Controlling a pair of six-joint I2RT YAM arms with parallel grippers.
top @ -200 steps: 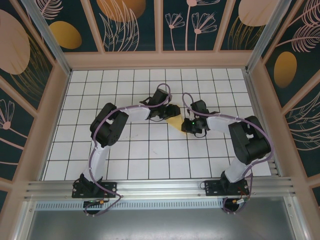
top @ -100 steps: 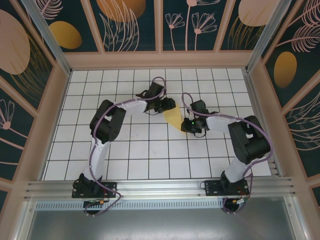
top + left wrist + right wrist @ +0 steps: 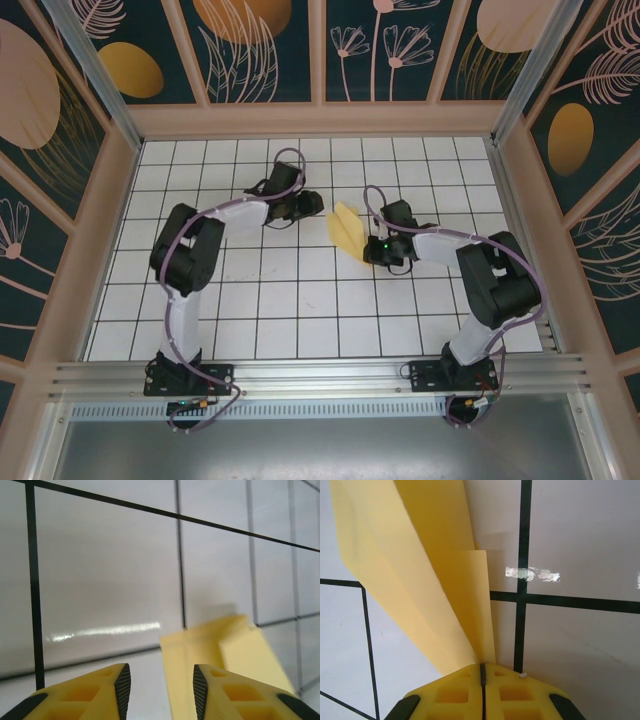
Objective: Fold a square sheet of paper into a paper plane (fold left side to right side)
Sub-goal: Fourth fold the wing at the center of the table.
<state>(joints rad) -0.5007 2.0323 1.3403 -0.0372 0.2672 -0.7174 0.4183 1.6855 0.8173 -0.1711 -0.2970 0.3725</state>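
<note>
The yellow sheet of paper (image 3: 347,231) is folded into a narrow, pointed, plane-like shape and lies on the white grid table near the middle. My right gripper (image 3: 369,250) is shut on its near end. In the right wrist view the jaws (image 3: 482,668) are pressed together on the paper (image 3: 415,575), whose layers fan upward and to the left. My left gripper (image 3: 317,203) hangs a little to the left of the paper, apart from it. Its jaws (image 3: 161,687) are open with nothing gripped, and the folded paper (image 3: 225,645) lies just beyond them.
The white tiled table (image 3: 280,300) is fenced by a wooden frame with patterned panels (image 3: 320,118). An aluminium rail (image 3: 320,375) carries both arm bases at the near edge. Open tiles lie in front of and behind the paper.
My left arm has drawn back to the left, off the paper, and its elbow has swung left. More of the folded paper now shows. The right gripper has closed tighter and stayed in place.
</note>
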